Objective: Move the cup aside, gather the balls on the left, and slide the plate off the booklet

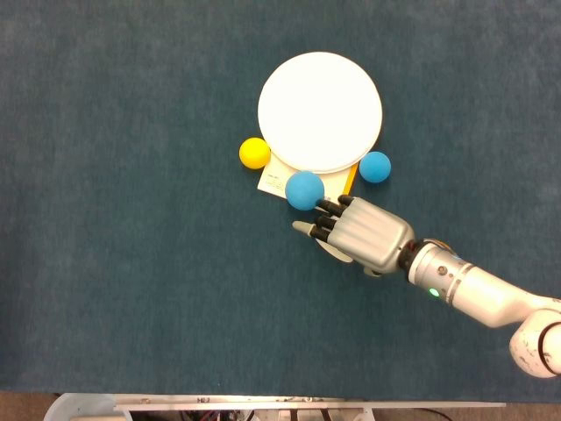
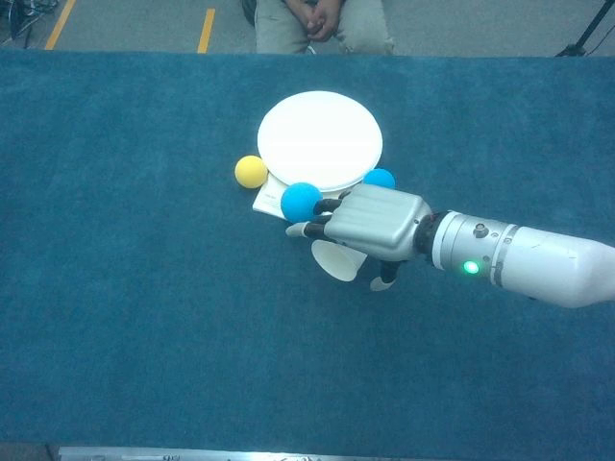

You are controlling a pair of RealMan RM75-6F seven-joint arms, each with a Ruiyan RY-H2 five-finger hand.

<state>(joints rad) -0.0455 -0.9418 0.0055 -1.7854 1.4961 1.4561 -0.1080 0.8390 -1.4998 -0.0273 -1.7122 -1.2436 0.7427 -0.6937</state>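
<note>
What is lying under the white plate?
A booklet lies under the plate; only its near corner and a yellow edge stick out. The plate covers the rest, so its full shape cannot be seen.

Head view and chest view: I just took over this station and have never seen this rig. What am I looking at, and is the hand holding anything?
Both pictures show one moment from the robot's own cameras. The head view looks straight down; the chest view looks forward across the blue table from lower. The silver arm from the right ends in the right hand, a mechanical hand with fingers. It lies over a white paper cup on its side and seems to grip it, though the fingers are mostly hidden. The left hand is not visible. Beyond it, a white plate sits on a booklet, with a yellow ball, a large blue ball on the booklet's edge, and a small blue ball to the plate's right.
</note>
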